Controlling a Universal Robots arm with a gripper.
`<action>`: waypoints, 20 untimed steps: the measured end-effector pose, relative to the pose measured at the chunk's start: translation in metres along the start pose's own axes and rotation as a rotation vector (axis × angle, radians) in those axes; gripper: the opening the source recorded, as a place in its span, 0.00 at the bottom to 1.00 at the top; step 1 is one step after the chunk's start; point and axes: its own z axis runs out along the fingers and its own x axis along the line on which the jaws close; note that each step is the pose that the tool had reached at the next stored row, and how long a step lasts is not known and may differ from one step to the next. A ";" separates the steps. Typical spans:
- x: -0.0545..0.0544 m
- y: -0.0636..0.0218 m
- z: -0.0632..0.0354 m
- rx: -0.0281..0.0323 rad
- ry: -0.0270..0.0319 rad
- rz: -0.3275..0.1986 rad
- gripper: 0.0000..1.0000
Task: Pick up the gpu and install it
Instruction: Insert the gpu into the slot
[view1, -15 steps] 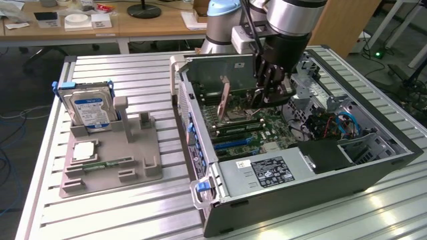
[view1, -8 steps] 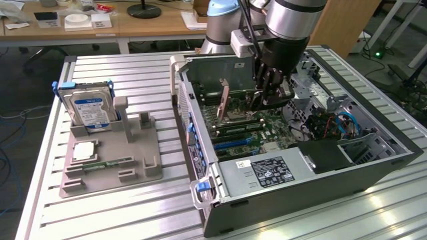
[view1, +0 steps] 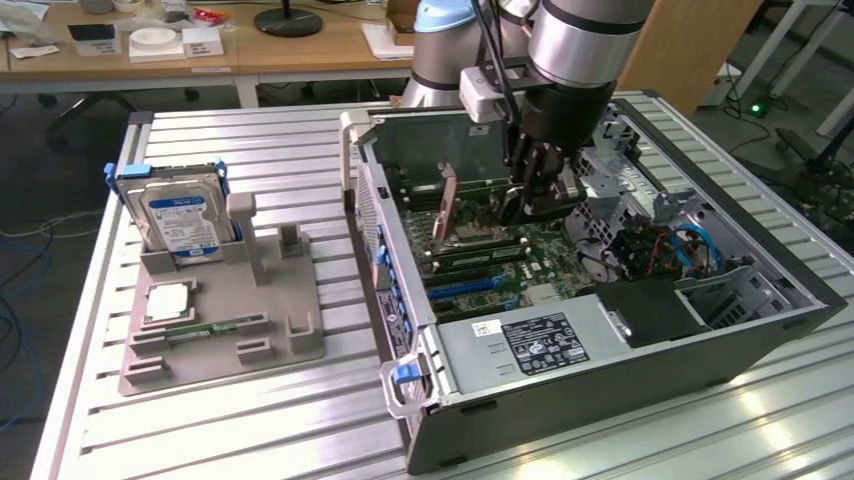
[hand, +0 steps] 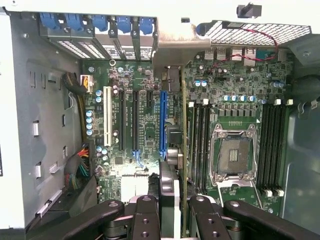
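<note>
Plainly, a ribbed metal table bears an open computer case, with desks far behind. At the exterior view's left a grey holder props a hard drive. Inside the case (above the motherboard) the gripper clamps the gpu edge-on beside a blue slot.

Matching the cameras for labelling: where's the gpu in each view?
Exterior view: gpu stands upright inside the open case, held low by the pincer and reaching toward the exterior view's left of it.
Wrist view: gpu is seen edge-on between the pincer fingers, its bracket end near the rear slot covers.
Shared landmark: the blue slot, beside the card.
</note>
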 end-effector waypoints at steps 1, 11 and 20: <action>0.000 0.0001 0.0008 0.0000 -0.0001 0.000 0.28; 0.001 0.0012 0.0083 0.0000 -0.0084 0.001 0.28; -0.001 0.0014 0.0107 0.0000 -0.0083 0.000 0.28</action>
